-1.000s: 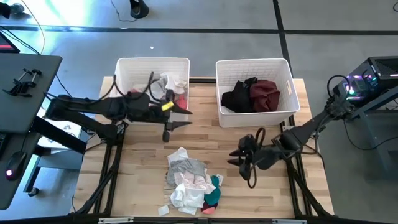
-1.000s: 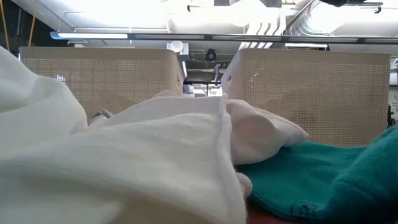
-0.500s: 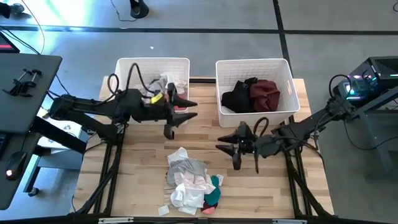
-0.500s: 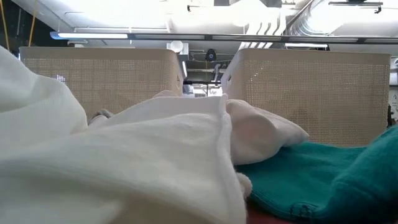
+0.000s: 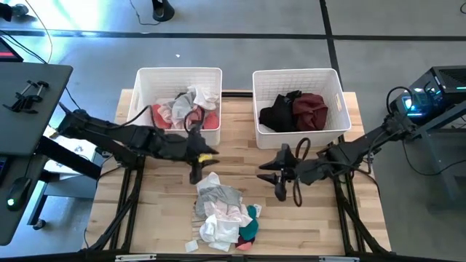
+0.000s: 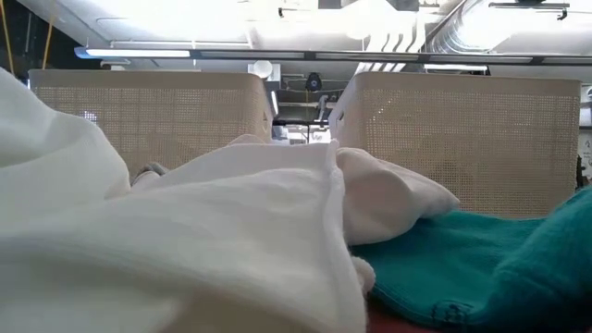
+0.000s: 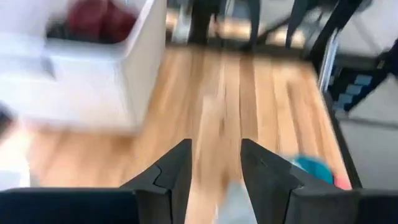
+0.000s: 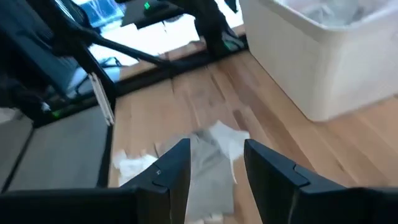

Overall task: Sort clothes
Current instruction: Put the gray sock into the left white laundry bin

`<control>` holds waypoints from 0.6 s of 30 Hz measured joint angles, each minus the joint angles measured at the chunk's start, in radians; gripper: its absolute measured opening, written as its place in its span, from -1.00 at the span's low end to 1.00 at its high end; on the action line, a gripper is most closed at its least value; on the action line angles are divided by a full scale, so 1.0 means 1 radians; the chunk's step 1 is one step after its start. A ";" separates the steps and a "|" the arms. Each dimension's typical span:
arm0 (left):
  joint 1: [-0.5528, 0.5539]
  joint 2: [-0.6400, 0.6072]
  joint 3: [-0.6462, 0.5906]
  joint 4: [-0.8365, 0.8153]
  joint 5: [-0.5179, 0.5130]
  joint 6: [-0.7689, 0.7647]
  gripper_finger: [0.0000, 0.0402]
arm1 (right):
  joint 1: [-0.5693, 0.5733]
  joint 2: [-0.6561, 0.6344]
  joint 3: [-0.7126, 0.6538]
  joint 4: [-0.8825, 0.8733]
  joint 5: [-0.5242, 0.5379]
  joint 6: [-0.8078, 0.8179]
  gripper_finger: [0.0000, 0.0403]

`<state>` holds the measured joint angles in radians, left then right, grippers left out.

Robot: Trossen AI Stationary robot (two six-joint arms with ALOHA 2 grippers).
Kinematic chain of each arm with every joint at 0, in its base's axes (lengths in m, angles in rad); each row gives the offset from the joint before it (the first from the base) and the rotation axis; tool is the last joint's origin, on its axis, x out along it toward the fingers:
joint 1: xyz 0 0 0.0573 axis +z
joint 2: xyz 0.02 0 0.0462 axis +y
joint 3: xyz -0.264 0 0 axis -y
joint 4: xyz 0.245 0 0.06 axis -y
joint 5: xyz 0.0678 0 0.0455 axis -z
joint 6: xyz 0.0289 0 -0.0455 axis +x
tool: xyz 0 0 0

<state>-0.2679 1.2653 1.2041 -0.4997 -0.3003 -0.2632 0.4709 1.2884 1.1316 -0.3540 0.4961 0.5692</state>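
The left gripper [image 5: 198, 166] has been drawn back from the left basket [image 5: 143, 87], jaws parted and empty; a drop appears finished. The right gripper [image 5: 277, 180], likewise parted and empty, is held beside the clothes [image 5: 223, 211] heaped at lower centre.

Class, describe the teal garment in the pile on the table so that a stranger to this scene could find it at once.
Start at the wooden table and its two white baskets. In front of them, near the table's front edge, lies a loose pile of clothes. The teal garment sits on that pile's right side, the only blue-green piece among grey, white and pale pink ones.
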 joint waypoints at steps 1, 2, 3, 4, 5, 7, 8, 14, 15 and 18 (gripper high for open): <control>-0.008 0.001 0.000 -0.050 0.002 -0.042 -0.39 | 0.000 0.000 0.000 -0.018 0.000 0.003 -0.32; -0.018 0.004 0.000 -0.091 0.004 -0.081 -0.39 | 0.000 0.000 0.000 -0.030 0.001 0.003 -0.32; -0.027 0.009 0.000 -0.128 0.011 -0.118 -0.40 | 0.000 0.000 0.000 -0.038 0.002 0.004 -0.32; -0.037 0.015 0.000 -0.162 0.022 -0.148 -0.41 | 0.000 0.000 0.000 -0.042 0.003 0.005 -0.32; -0.049 0.022 0.000 -0.196 0.037 -0.171 -0.42 | 0.000 0.000 0.000 -0.045 0.003 0.006 -0.32; -0.071 0.041 0.000 -0.234 0.070 -0.188 -0.43 | 0.000 0.000 0.000 -0.046 0.003 0.011 -0.32; -0.079 0.052 0.000 -0.241 0.092 -0.188 -0.44 | 0.000 0.000 0.000 -0.045 0.003 0.019 -0.32; -0.092 0.124 0.000 -0.252 0.151 -0.146 -0.45 | 0.000 0.000 0.000 -0.035 0.004 0.062 -0.32; -0.092 0.139 0.000 -0.251 0.150 -0.143 -0.45 | 0.002 0.000 0.000 -0.030 0.004 0.063 -0.32; -0.092 0.190 0.000 -0.249 0.149 -0.135 -0.43 | 0.010 0.000 0.000 -0.030 0.007 0.085 -0.32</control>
<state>-0.3597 1.4558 1.2037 -0.7486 -0.1511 -0.3987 0.4805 1.2884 1.1320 -0.3840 0.5031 0.6540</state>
